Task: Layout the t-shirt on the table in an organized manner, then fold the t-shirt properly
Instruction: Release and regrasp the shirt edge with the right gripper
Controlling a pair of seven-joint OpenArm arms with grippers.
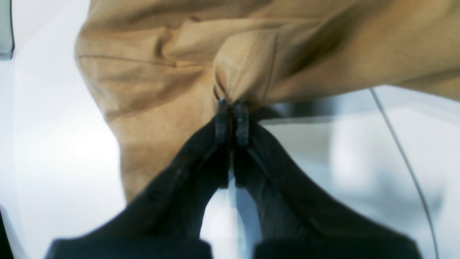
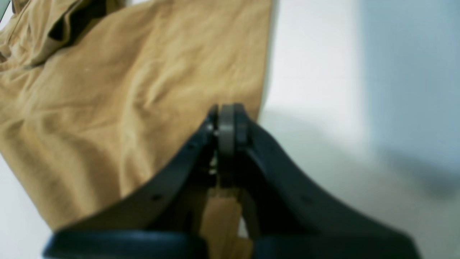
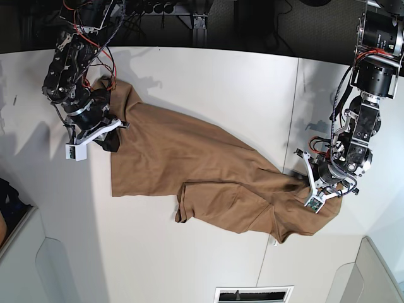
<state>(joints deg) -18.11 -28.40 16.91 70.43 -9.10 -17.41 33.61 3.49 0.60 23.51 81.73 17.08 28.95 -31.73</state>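
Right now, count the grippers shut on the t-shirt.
1. The left gripper pinches the t-shirt near its lower edge; the right gripper is shut but empty above the opposite end.

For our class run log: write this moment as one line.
left gripper: shut on t-shirt | right gripper: shut, empty | t-shirt: stretched, rumpled on table
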